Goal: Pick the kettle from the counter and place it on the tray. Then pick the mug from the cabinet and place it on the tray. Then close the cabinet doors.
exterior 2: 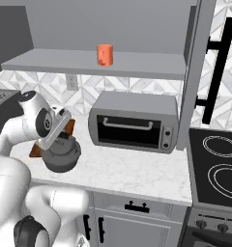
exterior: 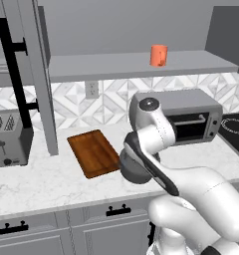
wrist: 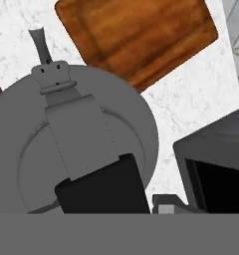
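The tool (wrist: 99, 191) is clamped on the handle of the kettle (exterior: 133, 169), which hangs just off the near right corner of the tray (exterior: 93, 152); the coming move, I judge, runs left and away onto the board, whose long axis runs near to far. The desk (exterior: 37, 182) is pale marble (a toaster oven (exterior 2: 133, 121) stands close to the right). The mug (exterior: 159, 55) waits on the cabinet shelf (exterior: 141, 64) above, doors open

Patterned tile backsplash (exterior: 116, 102) behind toaster oven (exterior 2: 133, 120) and stovetop (exterior 2: 218, 166).
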{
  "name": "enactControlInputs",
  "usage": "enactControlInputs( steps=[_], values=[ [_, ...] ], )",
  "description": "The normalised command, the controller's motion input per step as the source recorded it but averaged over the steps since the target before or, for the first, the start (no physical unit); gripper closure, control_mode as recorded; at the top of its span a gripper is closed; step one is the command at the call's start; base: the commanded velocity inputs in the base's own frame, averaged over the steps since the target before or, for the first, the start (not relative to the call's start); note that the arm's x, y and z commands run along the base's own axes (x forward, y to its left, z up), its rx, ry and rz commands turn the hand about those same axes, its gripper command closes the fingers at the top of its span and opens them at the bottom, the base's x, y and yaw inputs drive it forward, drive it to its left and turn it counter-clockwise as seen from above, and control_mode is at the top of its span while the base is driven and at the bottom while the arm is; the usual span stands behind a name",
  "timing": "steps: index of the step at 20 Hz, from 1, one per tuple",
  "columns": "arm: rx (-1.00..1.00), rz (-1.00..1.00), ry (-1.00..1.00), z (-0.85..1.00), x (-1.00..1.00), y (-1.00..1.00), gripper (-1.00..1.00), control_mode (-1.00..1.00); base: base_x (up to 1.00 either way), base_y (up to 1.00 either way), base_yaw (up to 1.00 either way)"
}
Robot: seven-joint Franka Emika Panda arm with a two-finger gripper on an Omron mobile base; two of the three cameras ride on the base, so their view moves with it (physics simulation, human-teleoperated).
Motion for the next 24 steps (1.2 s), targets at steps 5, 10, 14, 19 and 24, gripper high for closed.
enactControlInputs(
  steps=[5,10,14,19,24],
  values=[
    [-0.04,0.15,-0.15,0.22,0.59,0.63,1.0,-1.0,0.0,0.0,0.0],
    [-0.1,0.14,-0.15,0.2,0.79,0.68,1.0,-1.0,0.0,0.0,0.0],
    [-0.04,0.11,-0.04,0.02,0.68,0.59,1.0,-1.0,0.0,0.0,0.0],
    [0.0,0.05,0.0,-0.01,0.7,0.44,1.0,-1.0,0.0,0.0,0.0],
    [-0.04,0.0,0.0,-0.03,0.66,0.48,1.0,-1.0,0.0,0.0,0.0]
  ],
)
